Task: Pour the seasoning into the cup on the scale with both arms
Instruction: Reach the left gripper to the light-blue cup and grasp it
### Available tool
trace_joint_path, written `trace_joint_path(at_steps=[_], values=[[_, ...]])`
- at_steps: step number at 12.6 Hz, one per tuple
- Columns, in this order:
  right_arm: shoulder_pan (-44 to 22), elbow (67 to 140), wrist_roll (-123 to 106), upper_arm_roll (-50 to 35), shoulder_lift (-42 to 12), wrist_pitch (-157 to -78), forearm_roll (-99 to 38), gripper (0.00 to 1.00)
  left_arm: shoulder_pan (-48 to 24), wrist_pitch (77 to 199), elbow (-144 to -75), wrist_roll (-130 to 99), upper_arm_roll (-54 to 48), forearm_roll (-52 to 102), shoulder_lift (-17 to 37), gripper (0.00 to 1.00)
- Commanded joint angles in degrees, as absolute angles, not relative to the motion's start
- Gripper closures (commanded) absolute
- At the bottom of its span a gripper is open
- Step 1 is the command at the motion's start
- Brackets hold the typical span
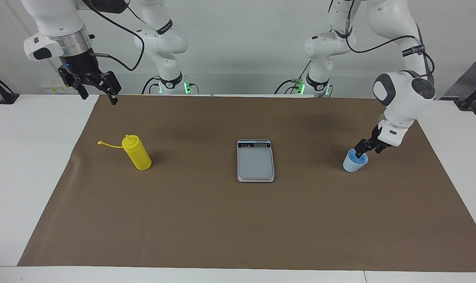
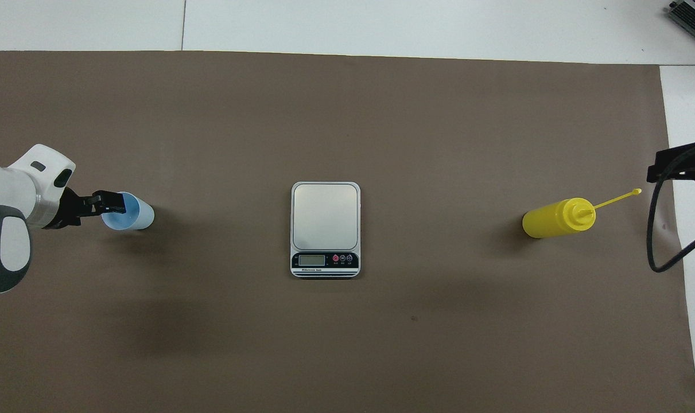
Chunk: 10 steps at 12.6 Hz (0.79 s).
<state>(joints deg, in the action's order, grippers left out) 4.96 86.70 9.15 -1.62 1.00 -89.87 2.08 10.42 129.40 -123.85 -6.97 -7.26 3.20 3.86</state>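
Right now the small light blue tapered plastic cup [image 1: 355, 162] stands upright on the brown paper mat [image 1: 238, 220] toward the left arm's end of the table, well apart from the scale. And the left gripper [image 1: 361, 151] is right down at it, fingers at the rim, one looking to dip inside the mouth and one outside the wall. They have not pinched tight on the rim yet.

Out from there, the flat silver-grey digital kitchen scale [image 1: 255, 160] lies mid-mat, weighing plate bare, dark display strip at the end nearer the robots. Further along, toward the right arm's end, the bright yellow plastic squeeze bottle [image 1: 136, 153] stands upright, cap strap trailing outward, untouched. The right gripper [image 1: 98, 88] waits high over the mat's end beyond the bottle, pincer spread wide and holding nothing.

So we look to be in the cup pick-up, early days. Next, I'd say, comes a firm pinch on that rim, a level lift, and a carry to the middle of the plate, all before the bottle gets involved.
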Motion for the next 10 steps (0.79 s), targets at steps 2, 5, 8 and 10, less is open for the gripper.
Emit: trace_joint_path(at_steps=[2, 5, 8, 10], values=[[5.36, 88.68, 8.44, -1.93, 2.46, -92.11, 2.11, 0.00, 10.72, 132.09, -125.24, -7.91, -7.65, 4.04, 4.13, 0.10], [4.92, 88.68, 8.61, -2.02, 2.46, -91.50, 2.20, 0.00, 10.11, 132.98, -125.33, -7.73, -7.65, 4.04, 5.10, 0.64], [4.92, 88.51, 9.83, -2.20, 2.55, -88.34, 2.11, 0.00, 10.02, 131.67, -124.46, -5.10, -7.65, 3.96, 5.18, 1.00], [4.83, 88.59, 10.81, -2.46, 2.90, -85.70, 2.11, 0.00, 9.93, 128.78, -122.18, -4.75, -7.65, 3.61, 5.45, 1.00]])
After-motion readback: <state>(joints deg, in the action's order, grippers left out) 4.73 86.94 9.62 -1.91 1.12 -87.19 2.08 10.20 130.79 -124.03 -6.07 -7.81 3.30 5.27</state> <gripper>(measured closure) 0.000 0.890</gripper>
